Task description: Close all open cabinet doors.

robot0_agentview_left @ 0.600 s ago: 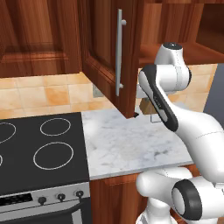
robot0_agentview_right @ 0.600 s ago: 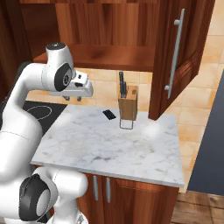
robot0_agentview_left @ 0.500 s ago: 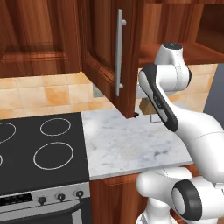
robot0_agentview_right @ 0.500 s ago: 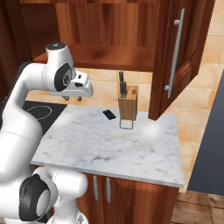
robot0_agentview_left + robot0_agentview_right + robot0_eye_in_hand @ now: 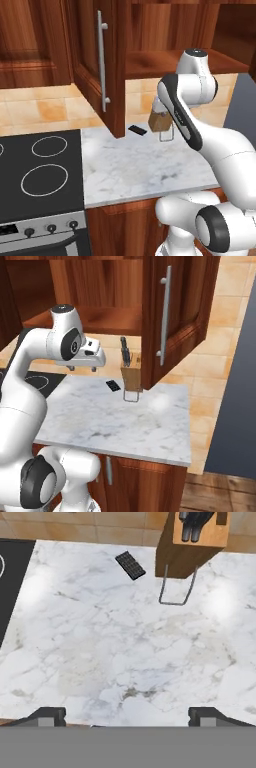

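The gripper (image 5: 81,369) hangs wide open and empty above the marble counter (image 5: 125,652). Ahead of it stand a knife block (image 5: 192,543) and an open cabinet door (image 5: 175,316).

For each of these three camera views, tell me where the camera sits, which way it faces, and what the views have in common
Left base view: behind the arm's left, facing an open cabinet door, stove and counter; arm at right.
Right base view: behind its right, facing another open door; arm at left.
Hand view: on the hand, looking down at the counter; open gripper fingertips at bottom.
Shared: knife block, small dark object.
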Motion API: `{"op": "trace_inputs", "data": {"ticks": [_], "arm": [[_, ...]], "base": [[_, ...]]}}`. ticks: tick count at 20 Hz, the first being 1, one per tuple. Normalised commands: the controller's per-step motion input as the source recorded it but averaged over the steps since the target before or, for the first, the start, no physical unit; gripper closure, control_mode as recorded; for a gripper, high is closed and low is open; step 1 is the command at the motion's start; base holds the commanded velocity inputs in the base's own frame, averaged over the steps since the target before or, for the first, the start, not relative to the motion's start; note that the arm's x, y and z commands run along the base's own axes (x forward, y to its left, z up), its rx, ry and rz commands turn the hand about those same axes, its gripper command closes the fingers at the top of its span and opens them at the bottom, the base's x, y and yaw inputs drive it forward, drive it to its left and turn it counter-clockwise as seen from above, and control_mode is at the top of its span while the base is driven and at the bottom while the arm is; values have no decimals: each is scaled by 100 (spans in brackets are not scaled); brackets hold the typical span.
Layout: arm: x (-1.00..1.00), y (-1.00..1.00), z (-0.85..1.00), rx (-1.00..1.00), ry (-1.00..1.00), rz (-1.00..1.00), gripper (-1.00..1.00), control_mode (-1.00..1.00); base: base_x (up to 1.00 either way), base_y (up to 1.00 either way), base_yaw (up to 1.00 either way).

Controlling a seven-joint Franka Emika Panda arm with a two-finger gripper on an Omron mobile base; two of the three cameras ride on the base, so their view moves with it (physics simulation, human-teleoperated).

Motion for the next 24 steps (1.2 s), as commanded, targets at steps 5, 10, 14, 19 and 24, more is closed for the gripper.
{"op": "trace_inputs", "data": {"ticks": [5,10,14,19,24], "arm": [[0,0,0,0,0,0,-100,100],[0,0,0,0,0,0,-100,100],[0,0,0,0,0,0,-100,100],[0,0,0,0,0,0,-100,100],[0,0,0,0,0,0,-100,100]], "base": [[-27,-30,0],[-32,0,-2],[-5,0,0],[0,0,0],[0,0,0]]}}
